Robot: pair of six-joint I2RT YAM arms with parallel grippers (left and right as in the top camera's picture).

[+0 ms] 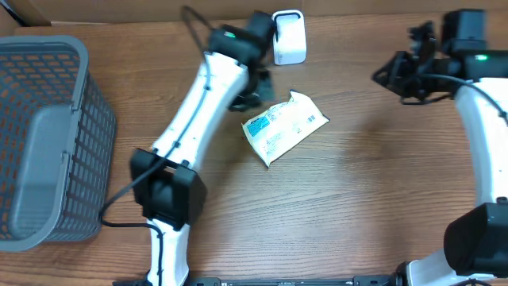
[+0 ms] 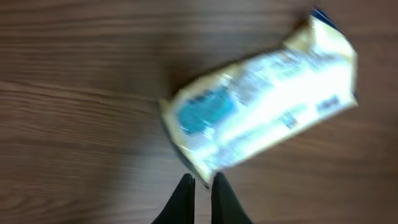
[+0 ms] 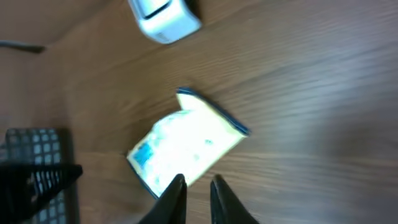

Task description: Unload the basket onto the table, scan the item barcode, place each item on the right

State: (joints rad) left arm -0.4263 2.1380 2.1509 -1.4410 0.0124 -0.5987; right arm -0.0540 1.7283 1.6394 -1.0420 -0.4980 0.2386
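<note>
Left gripper [image 2: 202, 180] had its fingers closed together, and it held nothing. I saw the packet [image 2: 267, 106] lying flat on the table [image 1: 357, 199], just ahead of these fingertips and a little to the side. Its near corner almost reached them, but I could not say if it touched. Its long axis ran on a slant, from the end close to the left gripper up toward the far right. The right gripper [image 3: 198, 180] had its fingers nearly together, with only a narrow slit between, and it was also empty. From above it stood well apart from the packet, so the left arm was clearly the nearer one. The white scanner [image 1: 289, 36] stood at the far edge, just behind the left wrist, and the grey basket [image 1: 87, 143] at the left side. In my judgement, the left fingers needed to open and take the packet across its short side before it could go to the scanner.
</note>
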